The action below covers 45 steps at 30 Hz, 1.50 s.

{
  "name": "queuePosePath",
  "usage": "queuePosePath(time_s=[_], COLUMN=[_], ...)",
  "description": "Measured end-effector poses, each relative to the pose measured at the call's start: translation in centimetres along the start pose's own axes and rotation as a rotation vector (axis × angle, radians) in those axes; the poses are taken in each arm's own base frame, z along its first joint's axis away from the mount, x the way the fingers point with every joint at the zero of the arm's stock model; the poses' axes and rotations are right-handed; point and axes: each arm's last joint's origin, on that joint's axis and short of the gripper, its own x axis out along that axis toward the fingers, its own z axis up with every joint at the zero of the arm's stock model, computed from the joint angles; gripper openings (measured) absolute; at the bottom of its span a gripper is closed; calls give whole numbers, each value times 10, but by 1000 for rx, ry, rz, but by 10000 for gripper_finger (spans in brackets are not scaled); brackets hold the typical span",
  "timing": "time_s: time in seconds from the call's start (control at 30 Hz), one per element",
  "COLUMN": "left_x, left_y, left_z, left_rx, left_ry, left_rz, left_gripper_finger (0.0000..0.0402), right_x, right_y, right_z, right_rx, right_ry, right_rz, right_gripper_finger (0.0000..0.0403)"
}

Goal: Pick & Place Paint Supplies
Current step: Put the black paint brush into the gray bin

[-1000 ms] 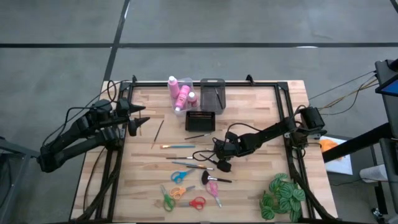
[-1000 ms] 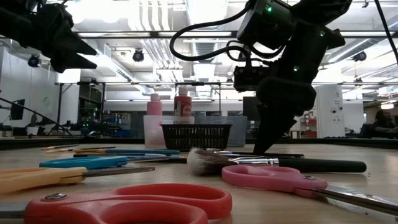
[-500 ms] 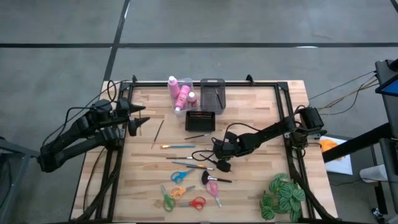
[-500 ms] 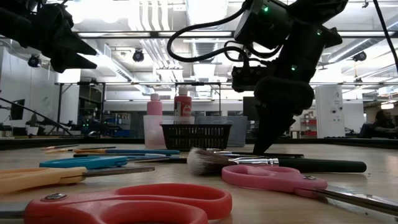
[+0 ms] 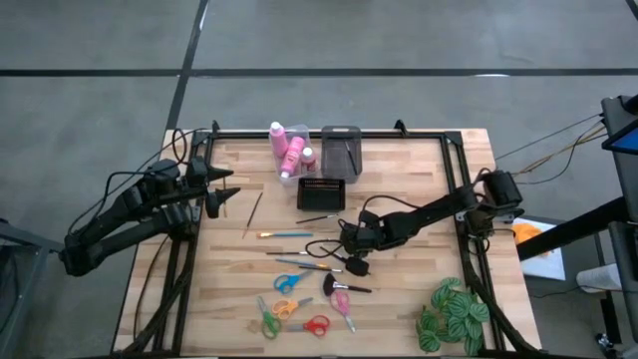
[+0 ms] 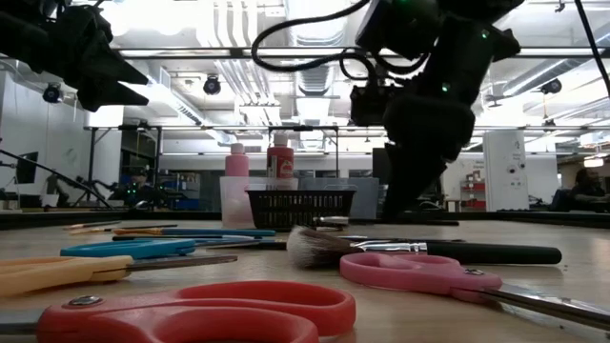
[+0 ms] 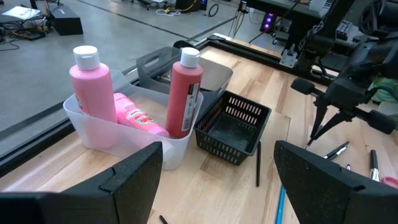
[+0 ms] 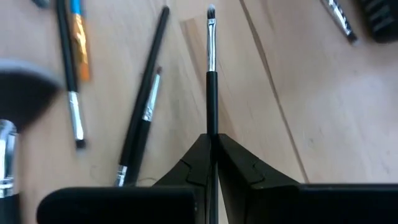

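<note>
From above, the right gripper point(image 5: 348, 237) sits at mid-table among loose brushes, while the left gripper point(image 5: 221, 191) waits at the left edge, fingers spread. The right wrist view shows its fingers pinched together on a thin black paintbrush point(image 8: 210, 62) by the handle, bristles pointing ahead over the wood. It looks light, stiff and slick, so a mid-handle hold should keep it from swivelling.

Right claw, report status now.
Right claw shut on thin black paintbrush, mid-table. Left claw open, idle at left table edge. Loose brushes lie beside it.
</note>
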Motion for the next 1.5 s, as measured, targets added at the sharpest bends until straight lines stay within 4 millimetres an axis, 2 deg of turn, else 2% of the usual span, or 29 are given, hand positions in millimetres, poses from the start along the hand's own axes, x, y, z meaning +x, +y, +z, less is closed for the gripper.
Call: queuePosePath(time_s=[0.17,0.33,0.77,0.87,1.1,1.27,1.5], left_x=[0,0,0,0,0,0,0], left_y=[0,0,0,0,0,0,0], left_z=[0,0,0,0,0,0,0], left_rx=[0,0,0,0,0,0,0], left_ry=[0,0,0,0,0,0,0], left_rz=[0,1,1,0,0,0,0], left_gripper_finger=[311,311,311,311,311,311,311], right_x=[-12,-31,-97,-107,-110,-105,-96], right_y=[-3,-16,-89,-106,-140,-158,-182], right_z=[7,20,54,58,63,65,77], right_rx=[17,68,301,412,544,589,656], right_ry=[-38,-100,-334,-380,-411,-412,-508], right_rz=[12,21,-1,-7,-60,-99,-116], right_gripper_finger=[15,15,15,15,15,15,15])
